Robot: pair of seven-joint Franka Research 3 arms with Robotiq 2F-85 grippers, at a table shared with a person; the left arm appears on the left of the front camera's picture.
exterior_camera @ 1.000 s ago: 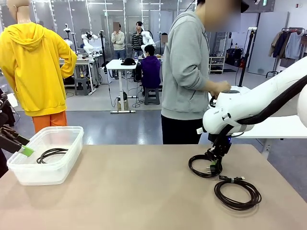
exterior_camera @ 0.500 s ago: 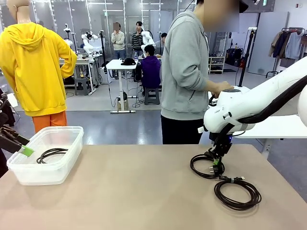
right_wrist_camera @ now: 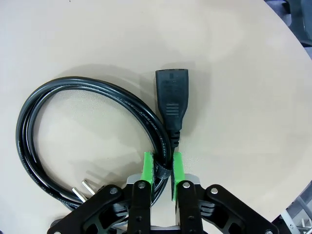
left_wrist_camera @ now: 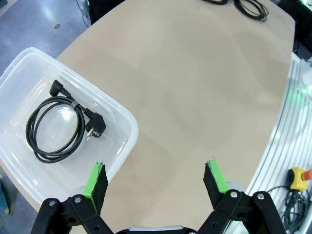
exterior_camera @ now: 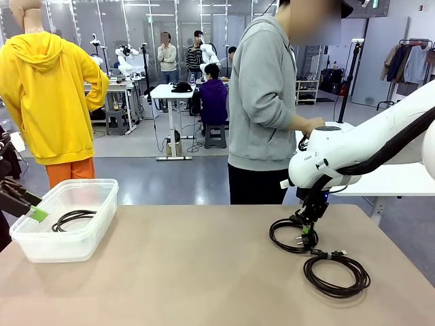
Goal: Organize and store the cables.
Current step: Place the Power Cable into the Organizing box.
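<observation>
At table (exterior_camera: 204, 272) R side, R arm (exterior_camera: 360, 146) slants down, jaws pinch cable (right_wrist_camera: 170, 102).

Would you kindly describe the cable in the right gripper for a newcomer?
At the right of the tan table, under the white arm, lie two black coils. It is the farther coil, pinched by the right gripper; the nearer coil lies free.

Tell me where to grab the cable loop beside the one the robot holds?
Probably from straight above, pinching across all the strands of the free loop on its far side, near the plug ends. It lies flat, so a side approach would hit the table.
</observation>
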